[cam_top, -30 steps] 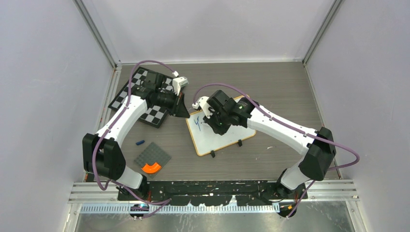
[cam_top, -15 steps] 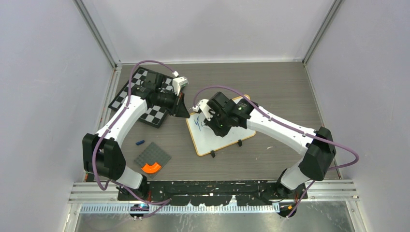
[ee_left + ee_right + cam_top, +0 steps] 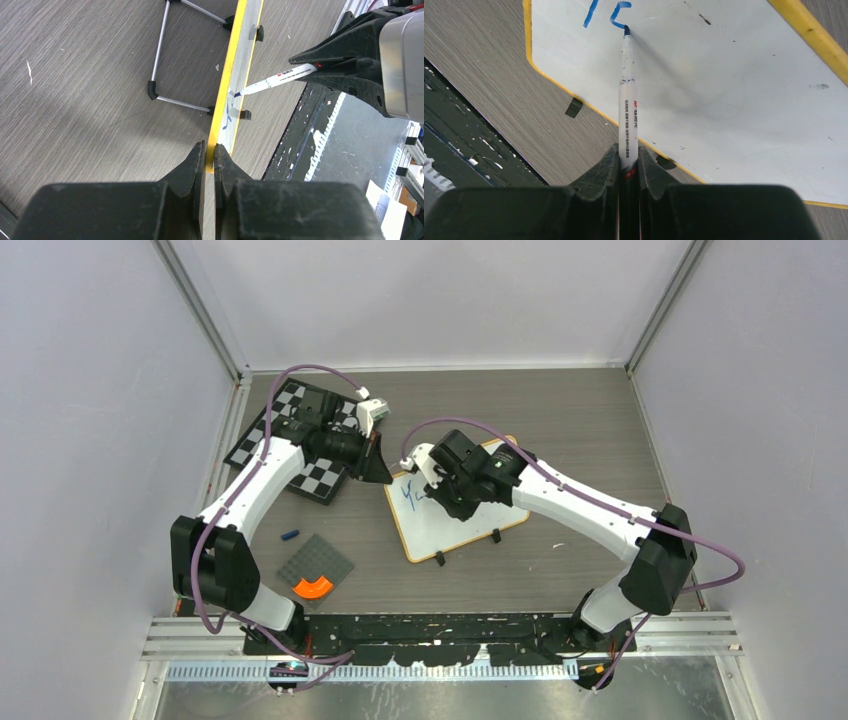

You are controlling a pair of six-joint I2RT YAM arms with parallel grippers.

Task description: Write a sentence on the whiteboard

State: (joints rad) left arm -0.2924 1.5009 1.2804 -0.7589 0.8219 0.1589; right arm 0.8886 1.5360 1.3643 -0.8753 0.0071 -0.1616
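The whiteboard (image 3: 452, 515), white with a yellowish wooden frame and black clip feet, lies mid-table. It also shows edge-on in the left wrist view (image 3: 226, 95) and flat in the right wrist view (image 3: 724, 85). My left gripper (image 3: 386, 476) (image 3: 210, 152) is shut on the board's frame at its left corner. My right gripper (image 3: 440, 498) (image 3: 628, 167) is shut on a white marker (image 3: 628, 107), also seen in the left wrist view (image 3: 277, 79). Its blue tip touches the board at the end of blue strokes (image 3: 616, 14) near the board's left end (image 3: 410, 495).
A black-and-white chessboard (image 3: 300, 440) lies at the back left under the left arm. A grey baseplate (image 3: 316, 567) with an orange curved piece (image 3: 313, 587) sits at the front left, a small blue cap (image 3: 290, 535) beside it. A metal wire stand (image 3: 165, 60) shows behind the board.
My right gripper has shifted slightly across the board with the marker, adding to the blue strokes. The left arm and board have not moved.
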